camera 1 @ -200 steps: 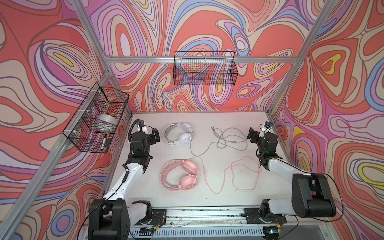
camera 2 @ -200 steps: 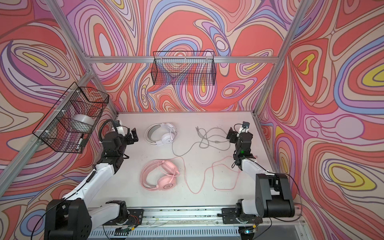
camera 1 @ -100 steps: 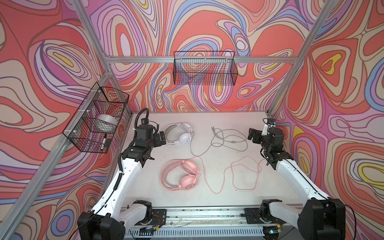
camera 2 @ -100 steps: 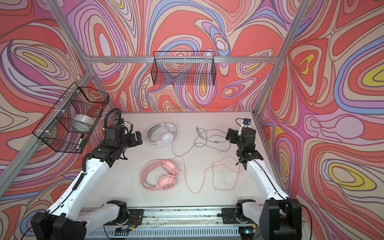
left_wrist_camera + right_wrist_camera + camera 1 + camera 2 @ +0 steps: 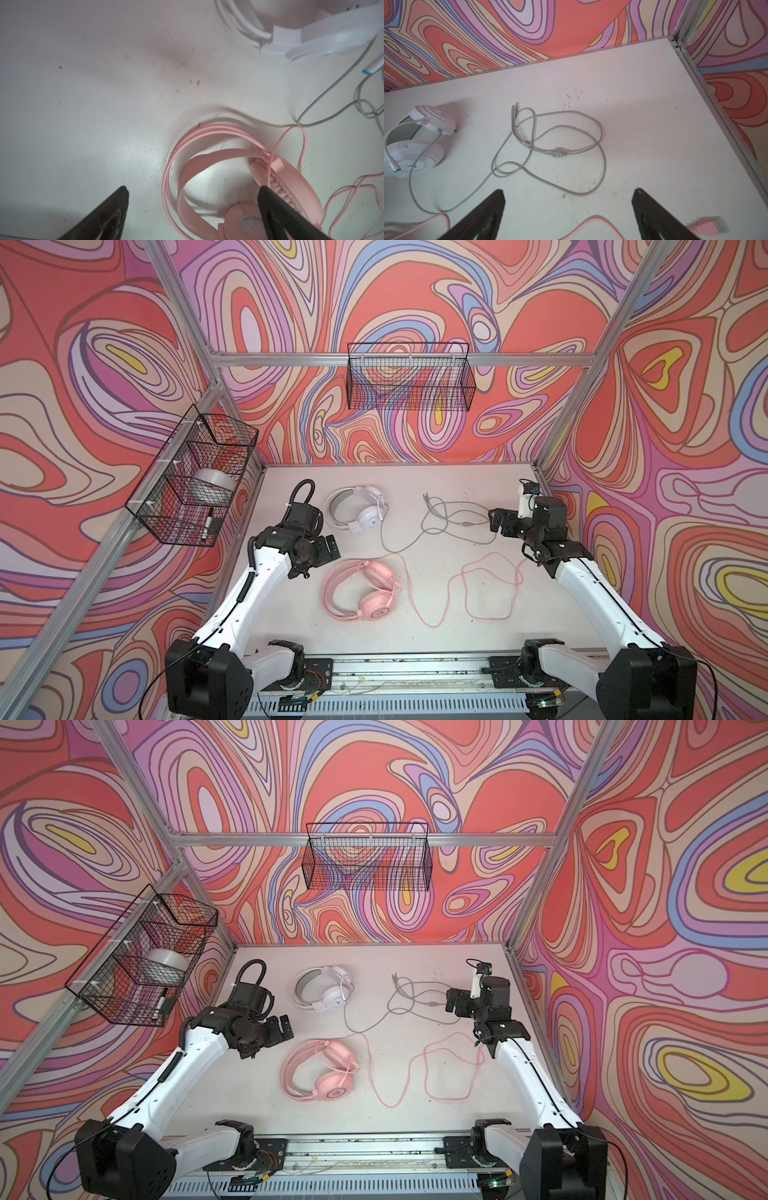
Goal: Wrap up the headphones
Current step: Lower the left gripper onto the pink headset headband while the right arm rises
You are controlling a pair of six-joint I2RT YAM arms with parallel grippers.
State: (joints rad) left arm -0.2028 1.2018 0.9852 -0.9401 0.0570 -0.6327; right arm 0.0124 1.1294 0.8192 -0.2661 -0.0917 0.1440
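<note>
Tabletop [image 5: 415,483] carries the white headset [image 5: 365,512] toward the back wall and the pink headset [image 5: 365,593] nearer the front. Both lie flat with cords unwound, the grey cable [image 5: 558,154] in tangled loops and the pink cable [image 5: 595,217] sprawled toward the right. The left hand [image 5: 329,549] hangs released and empty just beside the pink headset's band, and the right hand [image 5: 498,522], likewise spread wide and holding nothing, hovers near the far loops of the grey cable.
</note>
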